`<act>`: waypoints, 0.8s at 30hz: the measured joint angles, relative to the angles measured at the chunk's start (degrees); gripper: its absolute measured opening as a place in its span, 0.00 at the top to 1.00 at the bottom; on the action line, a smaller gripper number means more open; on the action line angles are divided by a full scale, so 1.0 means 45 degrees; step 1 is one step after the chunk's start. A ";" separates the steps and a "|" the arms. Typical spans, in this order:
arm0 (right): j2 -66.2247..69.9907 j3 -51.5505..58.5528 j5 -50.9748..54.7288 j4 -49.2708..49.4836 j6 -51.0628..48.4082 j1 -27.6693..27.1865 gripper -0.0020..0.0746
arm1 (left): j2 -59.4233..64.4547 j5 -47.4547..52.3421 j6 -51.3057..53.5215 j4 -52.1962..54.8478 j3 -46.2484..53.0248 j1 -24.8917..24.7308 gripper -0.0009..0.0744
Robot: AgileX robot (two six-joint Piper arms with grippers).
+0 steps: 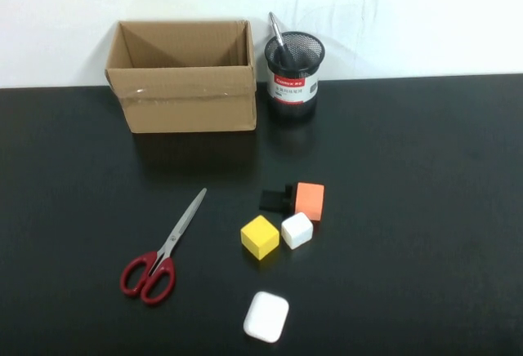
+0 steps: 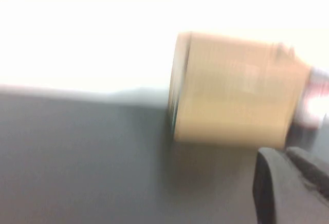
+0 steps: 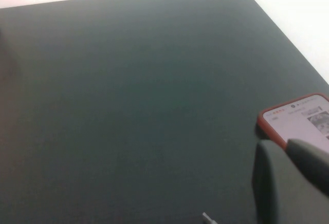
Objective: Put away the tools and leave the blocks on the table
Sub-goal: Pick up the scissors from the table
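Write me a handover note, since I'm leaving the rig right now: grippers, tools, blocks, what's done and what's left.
Left gripper: out of the high view, facing the cardboard box.
Right gripper: out of the high view, over bare table, near a phone.
Scissors on the table, untouched; they remain to be put away.
A metal shaft stands in the mesh cup.
The blocks stay.

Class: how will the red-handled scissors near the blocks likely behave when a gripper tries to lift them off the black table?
The scissors lie flat and closed, so they probably offer little height to pinch. The steel blades look smooth, perhaps slippery. Both grippers, left and right, sit away from them.
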 joint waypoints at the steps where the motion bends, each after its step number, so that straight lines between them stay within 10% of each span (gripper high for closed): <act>1: 0.0000 0.0000 0.0000 0.0000 0.0000 0.0000 0.98 | 0.0000 -0.0754 -0.0031 -0.0047 0.0000 0.0000 0.99; 14: 0.0000 0.0000 0.0000 0.0000 0.0000 0.0000 0.98 | 0.0000 -1.1620 -0.1890 -0.0167 -0.0144 0.0000 0.99; 18: 0.0000 0.0000 0.0000 0.0000 0.0000 0.0000 0.98 | 0.0000 -0.9926 -0.1891 -0.0198 -0.1843 0.0000 0.99; 24: 0.0000 0.0000 0.0000 0.0000 0.0000 0.0000 0.98 | 0.0580 -0.1319 -0.0894 -0.0198 -0.5752 0.0000 0.99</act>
